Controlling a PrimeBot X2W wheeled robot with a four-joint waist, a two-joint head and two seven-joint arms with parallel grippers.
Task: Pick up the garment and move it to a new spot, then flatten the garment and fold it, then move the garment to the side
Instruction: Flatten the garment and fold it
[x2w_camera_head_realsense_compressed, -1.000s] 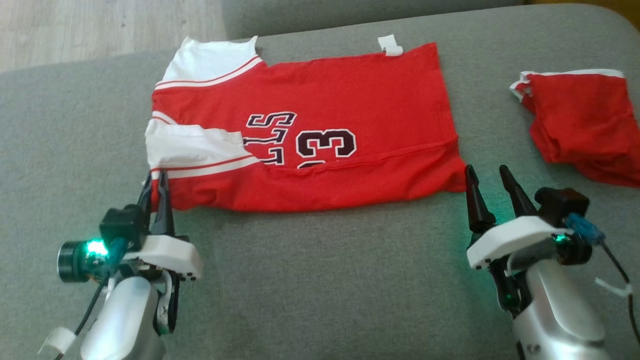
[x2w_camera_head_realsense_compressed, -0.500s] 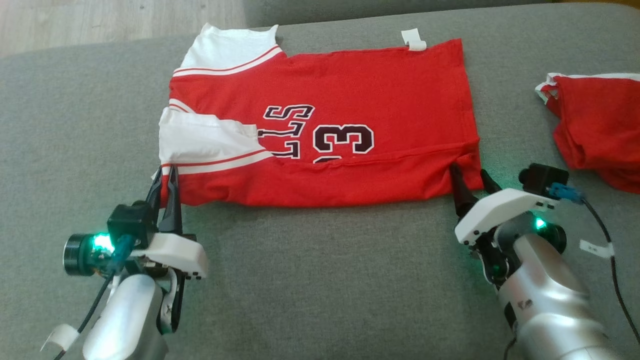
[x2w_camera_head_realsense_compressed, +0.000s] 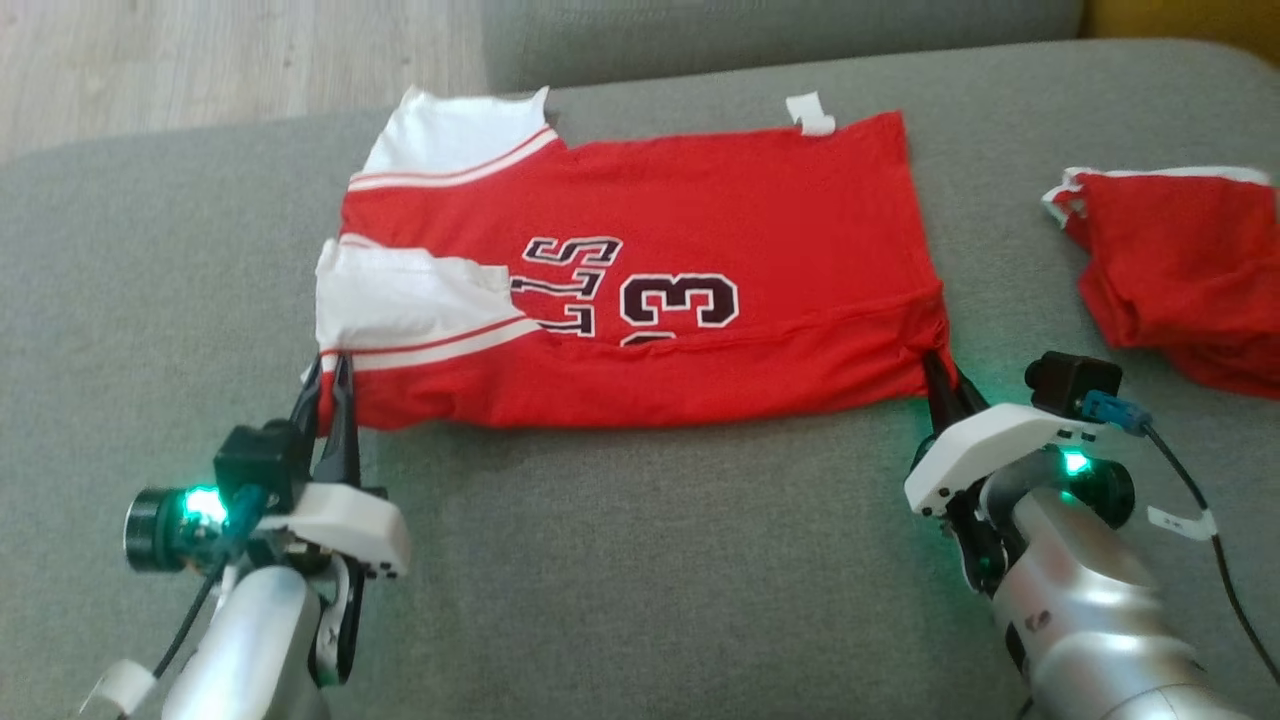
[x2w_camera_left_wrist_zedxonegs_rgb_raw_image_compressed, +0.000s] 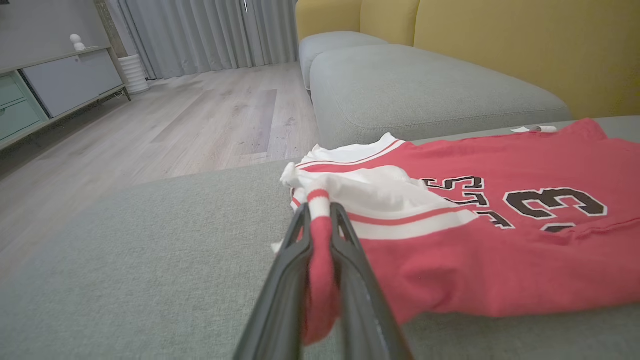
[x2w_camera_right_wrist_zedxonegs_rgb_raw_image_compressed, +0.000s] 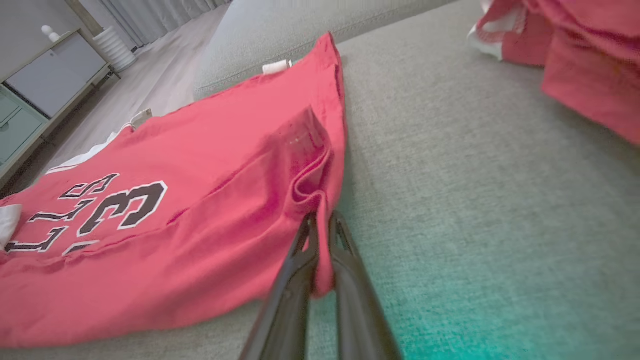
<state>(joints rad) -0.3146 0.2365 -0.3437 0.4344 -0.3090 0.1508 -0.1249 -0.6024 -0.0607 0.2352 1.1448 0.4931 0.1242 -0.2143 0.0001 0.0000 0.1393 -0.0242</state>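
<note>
The red shirt (x2w_camera_head_realsense_compressed: 640, 290) lies spread on the grey couch (x2w_camera_head_realsense_compressed: 640, 560), with its near edge folded up over the lower part of the number. The left tool (x2w_camera_head_realsense_compressed: 331, 362) is pinching the near corner on the white sleeve (x2w_camera_head_realsense_compressed: 400, 295) side, and a strip of red and white cloth sits between its fingers. The right tool (x2w_camera_head_realsense_compressed: 938, 368) is pressed together on the other near corner, where the cloth is bunched into a small lump. The pinches look thin, so I think a corner could slip out if the arms pull hard or lift fast. If one arm goes faster than the other, the shirt may twist and the fold may open. The lump at the right corner could turn into a wrinkle in the next fold. The white sleeve is loose and may flop out of place. Another red cloth (x2w_camera_head_realsense_compressed: 1180, 280) lies near on the right, and the right arm could bump it or drag it along. I cannot tell how many layers each tool holds. The fold hides the bottom of the number and some letters. The other red cloth is cut off at the edge of the head view, so its shape is hard to make out
</note>
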